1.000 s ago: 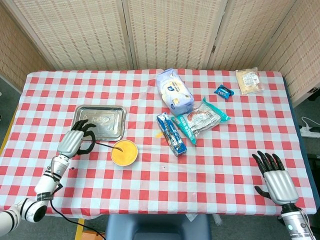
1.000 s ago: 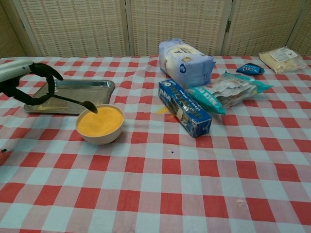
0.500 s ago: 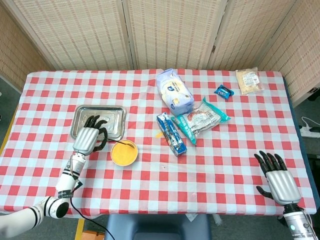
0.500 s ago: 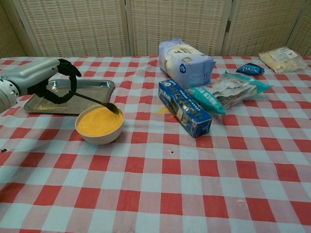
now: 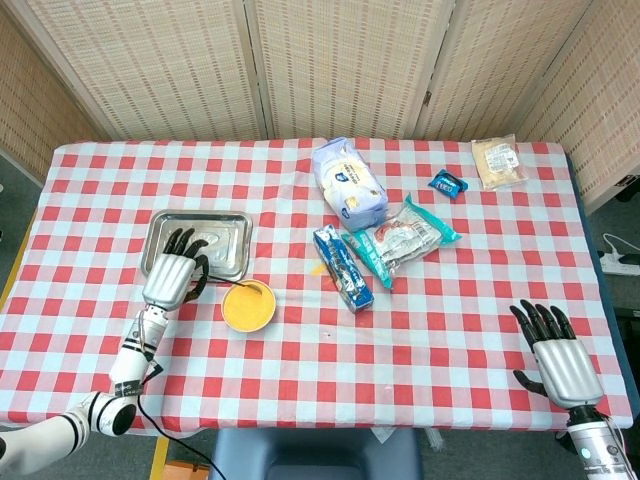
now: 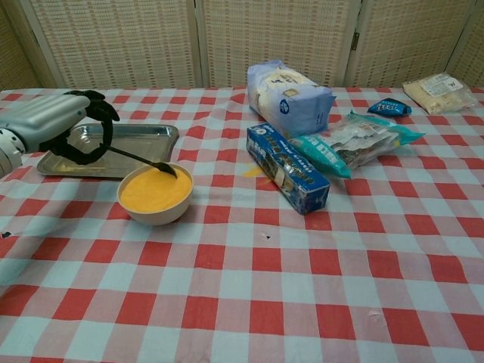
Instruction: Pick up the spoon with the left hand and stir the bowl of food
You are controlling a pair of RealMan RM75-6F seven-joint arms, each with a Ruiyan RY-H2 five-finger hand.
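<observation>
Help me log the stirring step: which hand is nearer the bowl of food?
Left. The left hand sits just beside the bowl, holding the spoon over it; the right hand rests open far across the table.

Both views are bright and evenly lit, with soft light from above and no hard shadows. The bowl [image 6: 155, 193] throws only a faint, short shadow on the cloth [image 6: 302, 287] at its near side, and the blue box [image 6: 288, 167] darkens the cloth a little along its near edge. The tray [image 6: 144, 140] gives a dull sheen with pale reflections (most plain in the head view), and the far plastic bags [image 6: 355, 144] show small glints. Focus is sharp across the middle of both pictures. In the chest view the near cloth looks slightly soft, and the left hand [image 6: 53, 125] at the left edge is a little smeared.
</observation>
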